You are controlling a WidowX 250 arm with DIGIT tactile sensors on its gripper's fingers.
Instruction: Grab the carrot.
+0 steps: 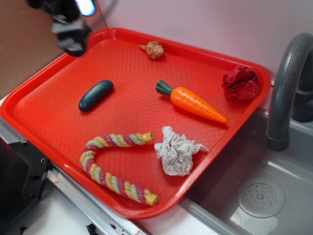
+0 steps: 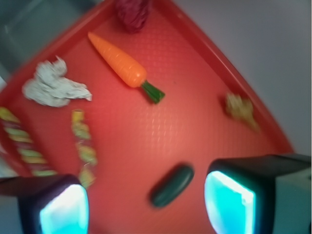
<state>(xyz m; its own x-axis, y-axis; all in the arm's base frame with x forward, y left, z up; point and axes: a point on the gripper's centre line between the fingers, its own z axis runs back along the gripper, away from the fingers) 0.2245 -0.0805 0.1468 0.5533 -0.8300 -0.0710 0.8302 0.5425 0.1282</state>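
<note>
Clearly the end effector (image 2: 146, 202) hangs high, pads apart and empty, well away from the carrot (image 1: 195, 103) lying flat on the tray (image 1: 44, 88), free to approach.

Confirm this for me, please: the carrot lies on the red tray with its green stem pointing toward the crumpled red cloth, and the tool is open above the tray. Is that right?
Only the stem direction is wrong. In the exterior view the carrot lies on the red tray with its green stem pointing away from the crumpled red cloth, toward the tray's middle; its orange tip points toward the sink side. The tool is open above the tray, as you said.
</note>
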